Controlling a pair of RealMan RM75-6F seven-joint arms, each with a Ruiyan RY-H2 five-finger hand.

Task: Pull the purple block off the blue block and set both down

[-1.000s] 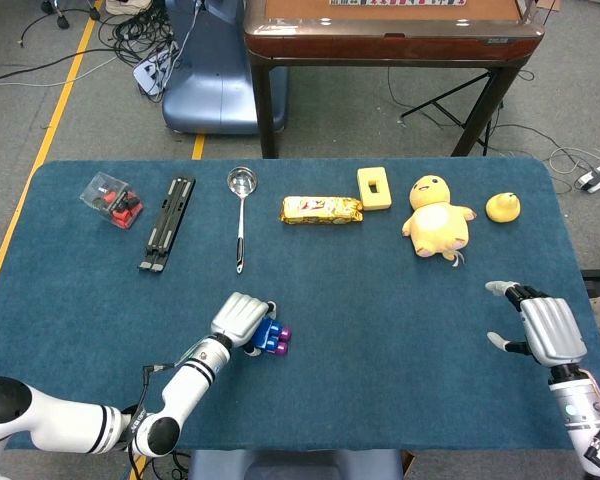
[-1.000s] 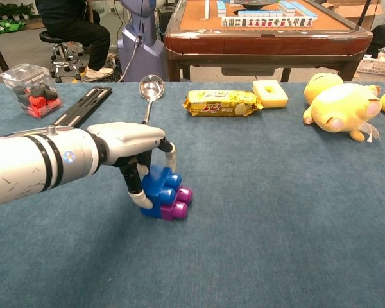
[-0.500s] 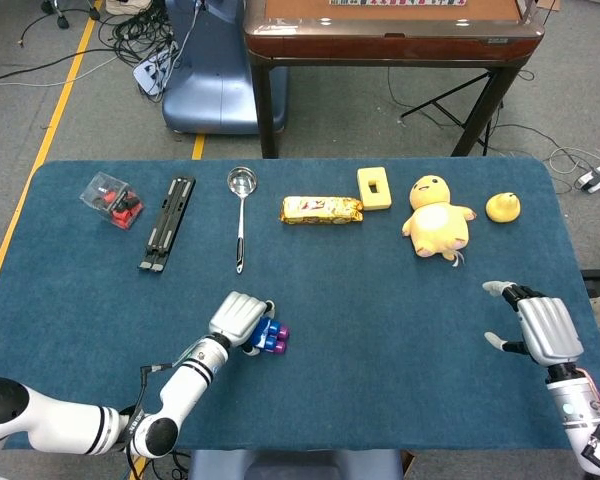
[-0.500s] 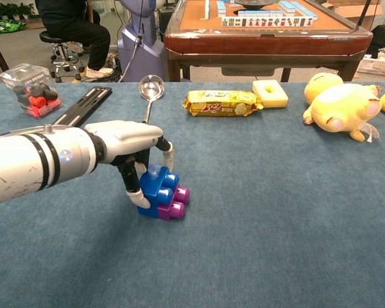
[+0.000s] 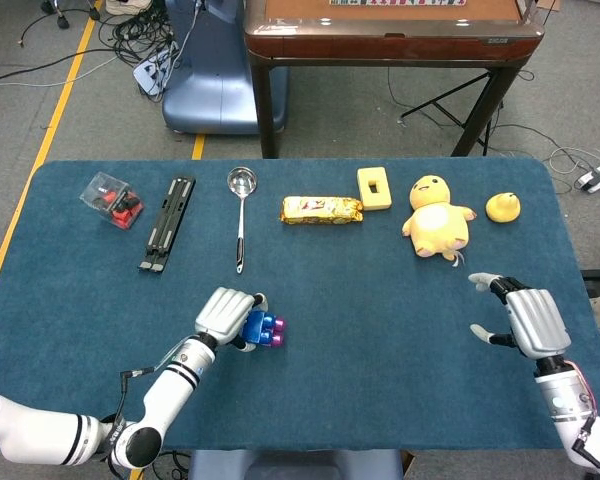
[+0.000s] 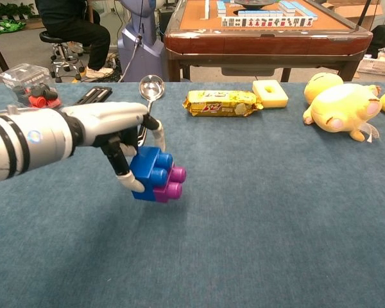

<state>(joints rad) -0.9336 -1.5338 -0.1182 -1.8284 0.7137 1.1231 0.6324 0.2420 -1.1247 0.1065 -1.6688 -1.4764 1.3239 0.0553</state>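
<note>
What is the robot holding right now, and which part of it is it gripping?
The left hand holds the joined blocks by the blue block; the purple block sticks out free. The right hand holds nothing.

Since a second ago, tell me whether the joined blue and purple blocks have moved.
Yes. The left hand holds the blue block with the purple block attached, lifted off the table.

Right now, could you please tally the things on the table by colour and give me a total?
Yellow: 3 – plush chick, small duck, foam block
Gold: 1 – snack packet
Silver: 1 – ladle
Black: 1 – folding stand
Clear: 1 – box of red and black pieces
Blue: 1 – blue block
Purple: 1 – purple block
Total: 9
</note>
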